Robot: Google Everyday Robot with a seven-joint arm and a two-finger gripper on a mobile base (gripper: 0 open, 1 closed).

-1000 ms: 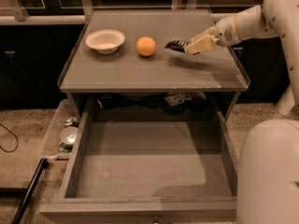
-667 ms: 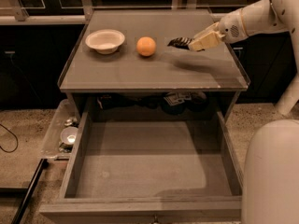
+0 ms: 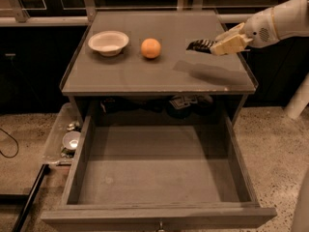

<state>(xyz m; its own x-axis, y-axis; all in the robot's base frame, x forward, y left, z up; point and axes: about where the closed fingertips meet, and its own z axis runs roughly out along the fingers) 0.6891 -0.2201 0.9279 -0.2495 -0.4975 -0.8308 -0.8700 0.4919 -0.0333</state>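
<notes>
My gripper [image 3: 229,41] hangs over the right part of the grey table top [image 3: 159,74], pointing left, and casts a shadow on the surface below it. Nothing shows in its grasp. An orange [image 3: 150,48] rests on the table a short way to its left and is the nearest object. Farther left stands a white bowl [image 3: 108,41], upright. Below the top, a wide drawer [image 3: 157,178] is pulled fully out toward the camera, and its inside shows only bare grey floor.
A clear bin [image 3: 67,137] holding metal pieces sits on the floor left of the drawer. Dark clutter [image 3: 186,101] lies in the gap behind the drawer under the table top. A black cable [image 3: 9,146] loops at the far left. A white robot part [image 3: 299,98] stands at the right.
The gripper has drifted a little to the right above the table top. The orange, bowl and drawer have not moved.
</notes>
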